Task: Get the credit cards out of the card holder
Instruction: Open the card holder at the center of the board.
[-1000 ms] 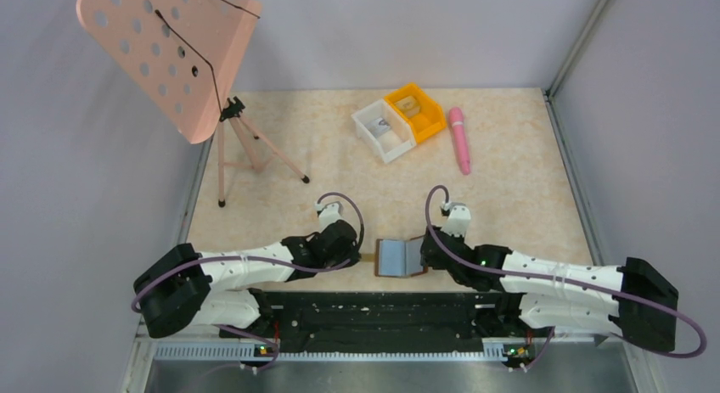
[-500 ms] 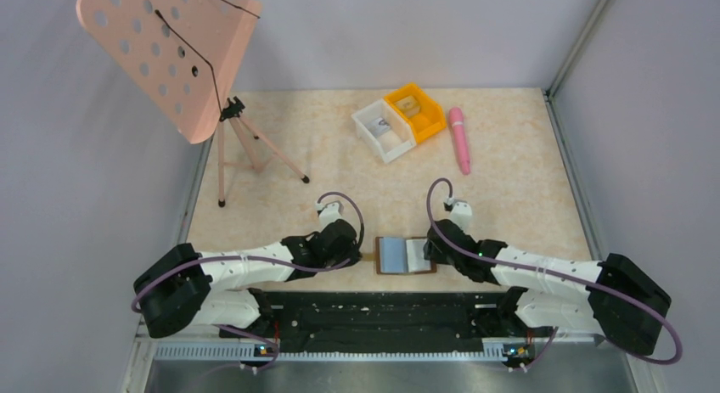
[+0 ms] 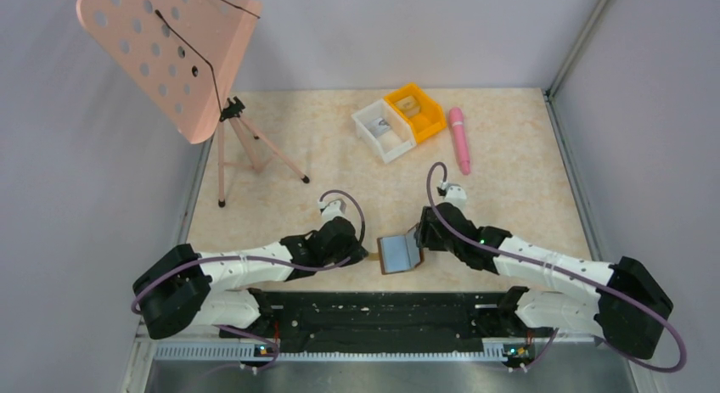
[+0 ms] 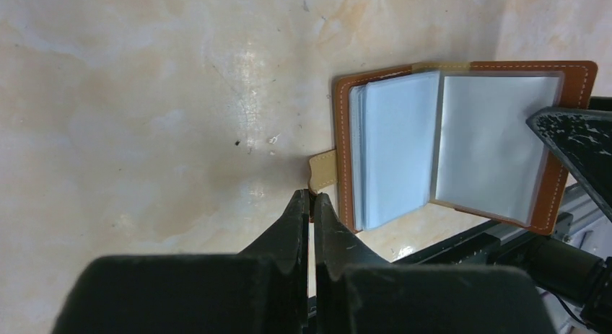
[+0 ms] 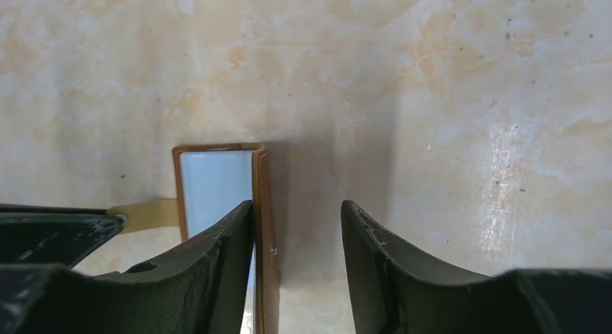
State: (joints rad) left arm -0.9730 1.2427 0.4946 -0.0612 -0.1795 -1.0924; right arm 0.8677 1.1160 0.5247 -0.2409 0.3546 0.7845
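Left tool (image 4: 312,198) tight on card holder (image 4: 447,146)

The bench (image 3: 509,198) is a pale beige, marbled slab. At its rear left stand the three thin legs of a pink perforated metal music stand (image 3: 233,113). Near the rear middle, a small white plastic bin (image 3: 362,124) and a small orange plastic bin (image 3: 435,115) sit touching side by side. Just right of them lies a pink cylindrical pen-like object (image 3: 460,138). Near the front edge rests an open brown leather bifold card holder (image 3: 399,253), pale blue-grey pockets showing, its right half tilted up.
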